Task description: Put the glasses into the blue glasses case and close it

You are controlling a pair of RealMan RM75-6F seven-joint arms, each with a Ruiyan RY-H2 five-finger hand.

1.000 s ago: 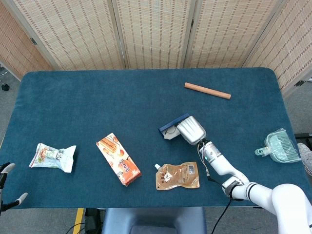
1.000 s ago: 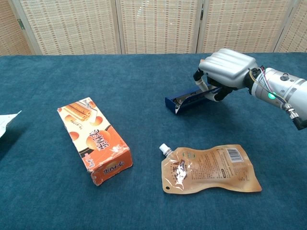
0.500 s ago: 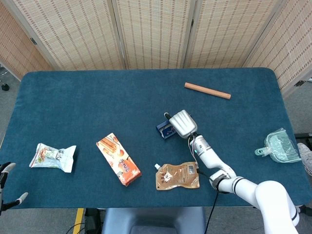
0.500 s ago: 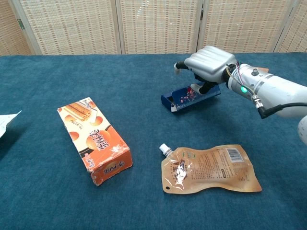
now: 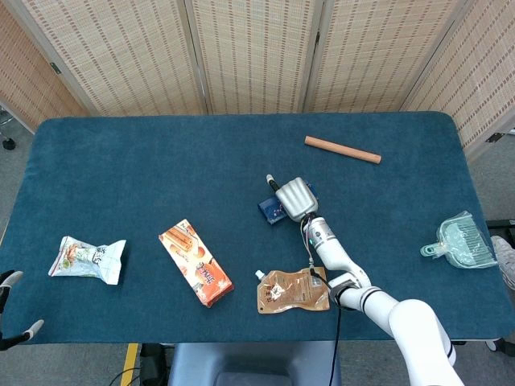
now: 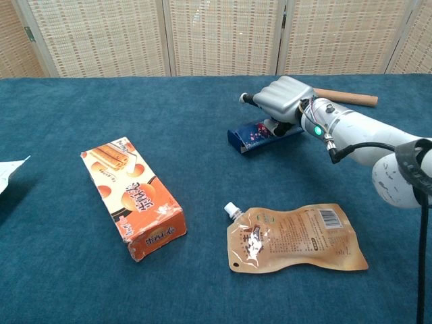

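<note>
The blue glasses case (image 5: pixel 272 211) (image 6: pixel 251 135) lies right of the table's middle, its lid down or nearly so. I cannot see the glasses in either view. My right hand (image 5: pixel 294 197) (image 6: pixel 285 98) lies on top of the case with its fingers curled over the lid and far edge, and one finger sticks out to the left. Only the fingertips of my left hand (image 5: pixel 11 322) show, at the bottom left corner of the head view, spread apart and holding nothing.
An orange snack box (image 5: pixel 195 263) (image 6: pixel 133 196) and a brown spouted pouch (image 5: pixel 294 290) (image 6: pixel 293 237) lie near the front. A wooden stick (image 5: pixel 342 149) (image 6: pixel 345 96) lies behind the case. A white snack packet (image 5: pixel 87 259) is at the left, a teal dustpan (image 5: pixel 460 241) at the right.
My right hand has moved left and farther from me, while the case has stayed about where it was. The case's lid stood open a second ago and has come down.
</note>
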